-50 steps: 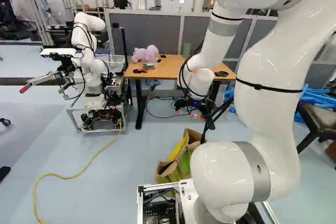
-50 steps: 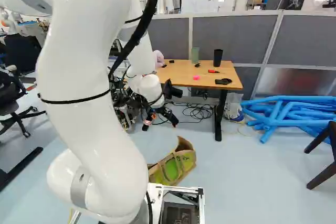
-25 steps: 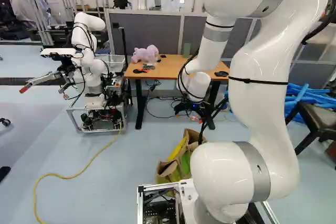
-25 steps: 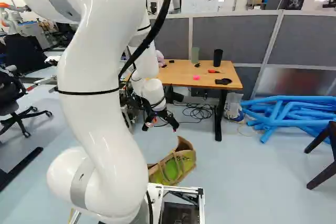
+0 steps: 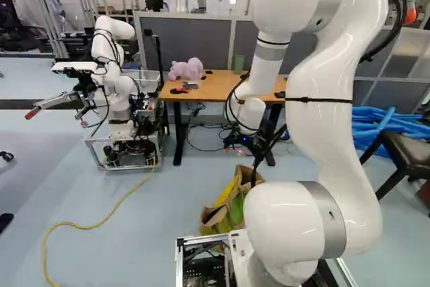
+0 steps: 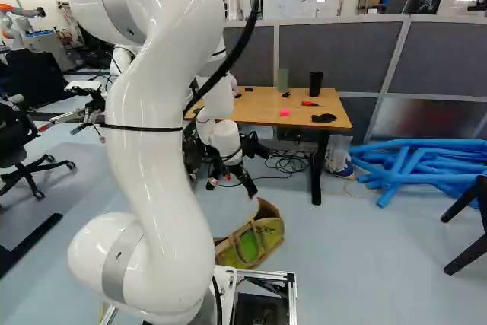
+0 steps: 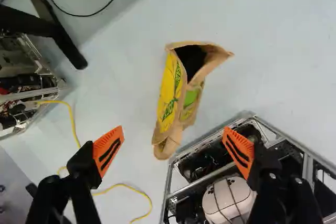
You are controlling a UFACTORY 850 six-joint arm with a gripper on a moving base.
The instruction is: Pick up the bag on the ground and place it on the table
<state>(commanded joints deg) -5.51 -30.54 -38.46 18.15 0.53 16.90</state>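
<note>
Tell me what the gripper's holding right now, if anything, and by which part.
Nothing is held: the gripper is open, and the bag is on the floor ahead of it, touched by neither finger.

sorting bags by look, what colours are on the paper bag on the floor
The bag is brown with yellow and green panels; clearest in the wrist view.

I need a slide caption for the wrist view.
Open pincer aimed at the brown and yellow bag on the floor.

Bag [image 6: 257, 243] on floor [image 6: 380, 264] before table [image 6: 255, 109], tubes [image 6: 426, 144] right, another robot [image 5: 119, 101] left
</note>
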